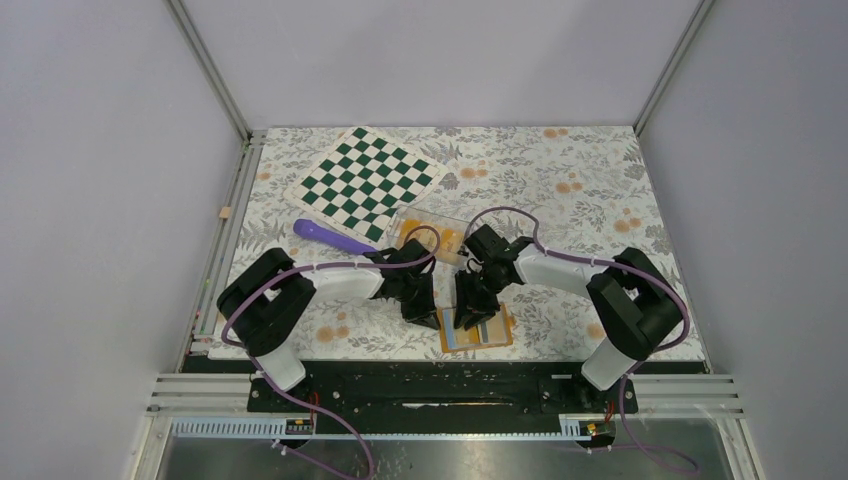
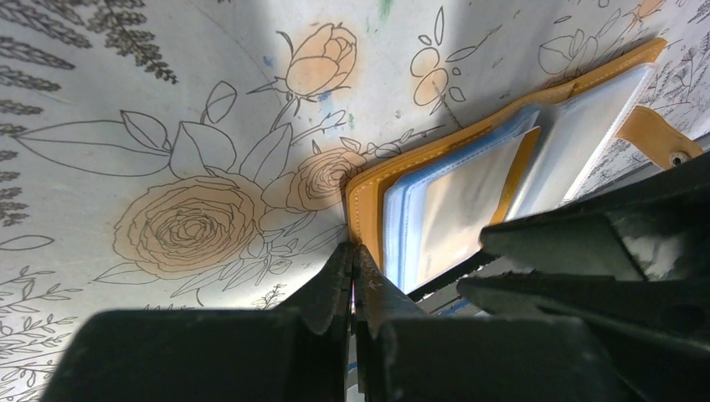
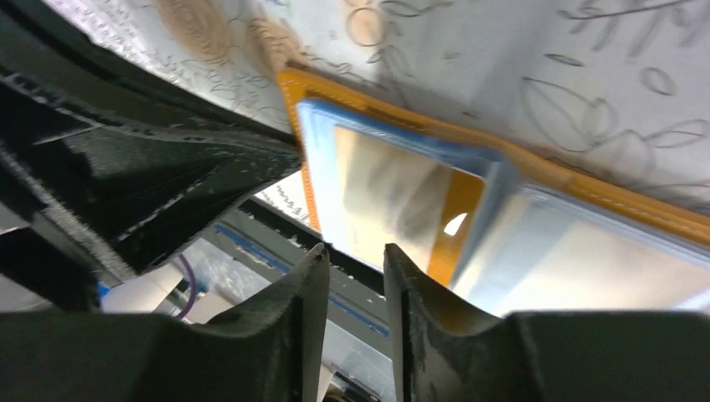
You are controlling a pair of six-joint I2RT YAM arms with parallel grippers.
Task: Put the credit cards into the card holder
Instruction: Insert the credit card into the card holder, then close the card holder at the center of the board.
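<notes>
The card holder (image 1: 492,336) lies opened flat near the table's front edge, orange outside with light-blue clear sleeves (image 2: 444,201) inside. My left gripper (image 1: 425,312) is shut, and its tips (image 2: 355,251) rest against the holder's orange left border. My right gripper (image 1: 468,318) hangs over the holder's left sleeve (image 3: 393,193). It is open by a narrow gap (image 3: 356,251) with nothing between its fingers. The sleeves glare, so I cannot tell whether a credit card sits inside, and I see no loose credit card.
A clear tray (image 1: 432,232) with orange contents sits just behind the two grippers. A purple tool (image 1: 330,235) and a green-and-white checkered board (image 1: 368,180) lie further back left. The holder's snap tab (image 2: 661,142) sticks out on its right side.
</notes>
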